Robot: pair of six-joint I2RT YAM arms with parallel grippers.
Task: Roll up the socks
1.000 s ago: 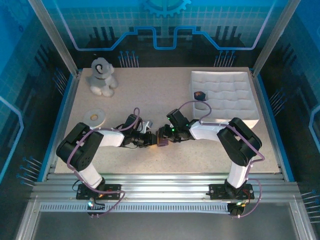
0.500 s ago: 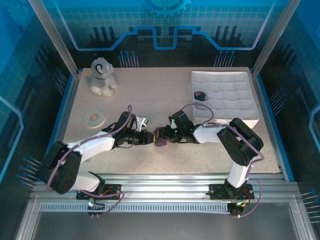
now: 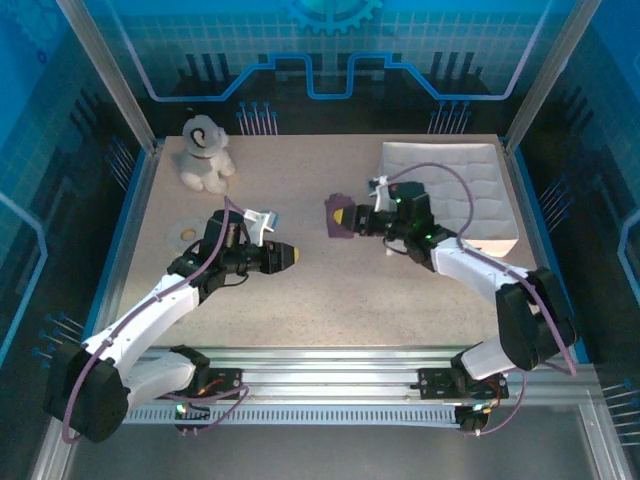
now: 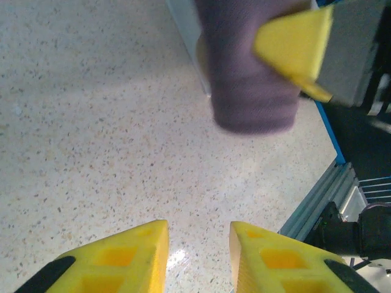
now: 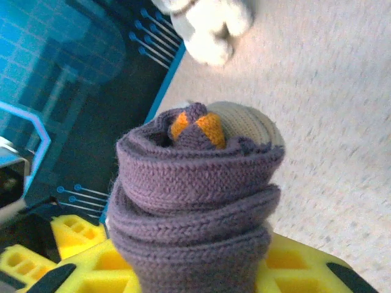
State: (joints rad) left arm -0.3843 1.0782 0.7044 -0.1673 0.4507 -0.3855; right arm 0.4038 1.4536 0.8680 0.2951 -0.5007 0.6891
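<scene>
Enclosure as I see it from my station. A speckled beige stone-look table top (image 3: 330, 295) with blue edge trim (image 3: 125, 240) forms the work surface; a ribbed aluminium rail (image 3: 330, 362) runs along its near side. Slanted aluminium posts (image 3: 105, 72) carry translucent blue wall panels (image 3: 330, 45) printed with a pale grid and a gear emblem (image 3: 332, 12). On my left wrist feed, a soft white glare (image 4: 177, 256) lies on the table.
</scene>
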